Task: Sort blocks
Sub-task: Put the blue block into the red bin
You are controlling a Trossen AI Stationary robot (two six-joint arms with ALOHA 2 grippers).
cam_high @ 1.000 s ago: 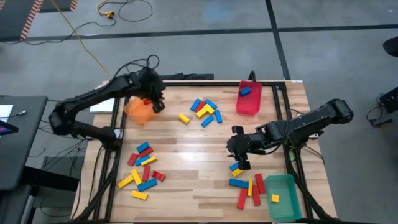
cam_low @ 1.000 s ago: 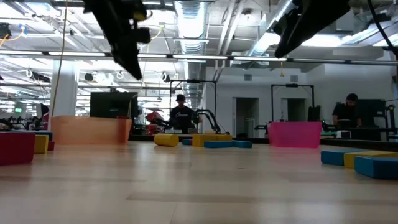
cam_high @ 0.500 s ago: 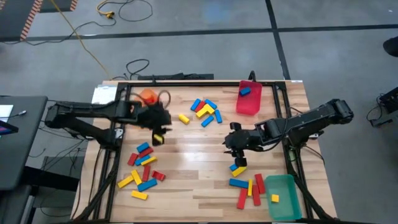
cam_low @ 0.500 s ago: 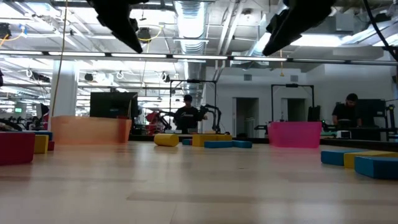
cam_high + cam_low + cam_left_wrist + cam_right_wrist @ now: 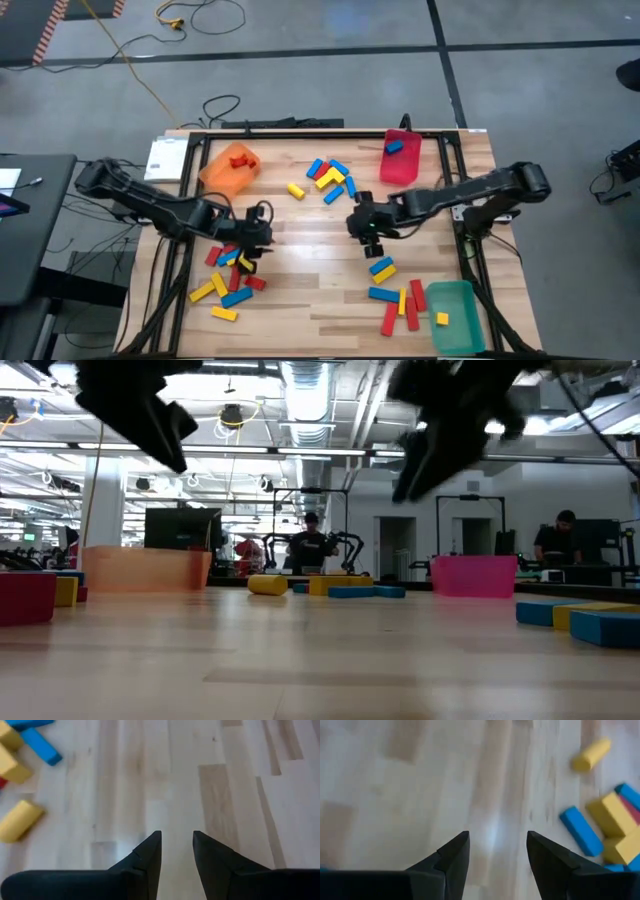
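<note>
Red, blue and yellow blocks point(image 5: 229, 268) mostly lie loose on the wooden table point(image 5: 300, 250); few sit in the bins point(image 5: 400, 160), so sorting has barely started. The left gripper point(image 5: 256, 232), released and empty, hovers beside one heap. The right gripper point(image 5: 365, 228) also gapes empty, blocks just beside it.
</note>
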